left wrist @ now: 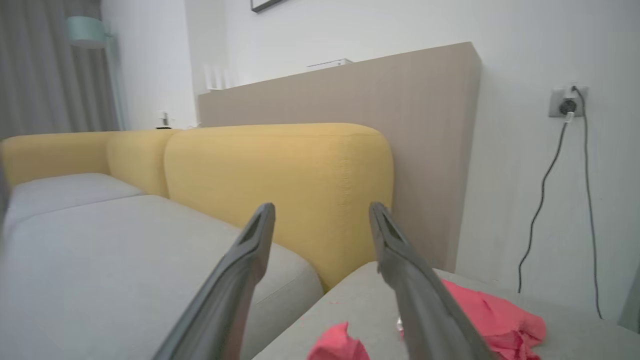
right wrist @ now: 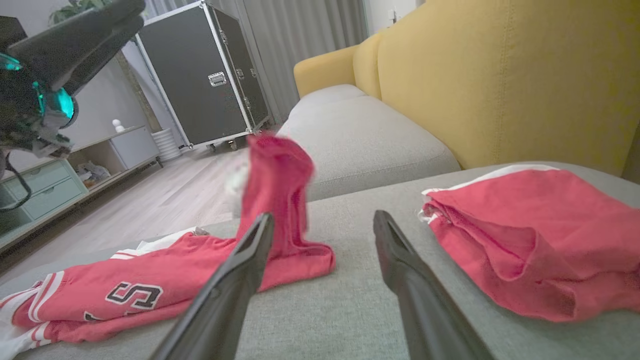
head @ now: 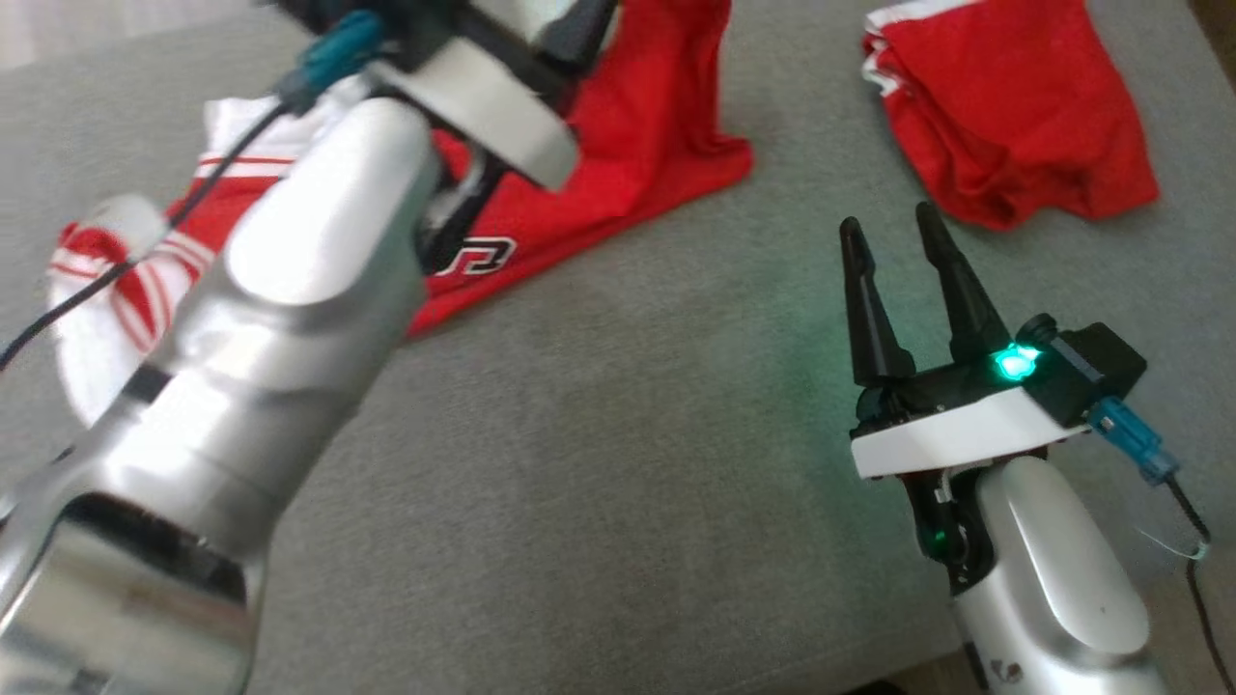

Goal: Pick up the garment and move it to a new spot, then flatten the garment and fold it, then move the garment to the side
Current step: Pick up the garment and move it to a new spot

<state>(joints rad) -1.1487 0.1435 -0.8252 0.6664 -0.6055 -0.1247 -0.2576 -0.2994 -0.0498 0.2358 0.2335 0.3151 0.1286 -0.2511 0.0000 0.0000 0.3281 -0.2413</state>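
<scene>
Left pincer [left wrist: 322,210] open: fingers wide apart, nothing between them. In head view its arm crosses the upper left, over the red jersey [head: 628,145]. Jersey lies on grey cushion [head: 628,434], top centre-left, one end standing in a peak. Right pincer [head: 888,227] open, empty, lower right. Second red garment [head: 1014,125] upper right.

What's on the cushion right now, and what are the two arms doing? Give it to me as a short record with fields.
Surface: grey cushion, yellow sofa back behind it
Left side: red jersey with white striped trim and lettering, spread out, one part rising in a blurred peak
Far right: red garment, bunched, apart from the jersey
Left gripper: raised over the jersey, fingers open, nothing between them
Right gripper: over bare cushion, fingers open, empty
</scene>
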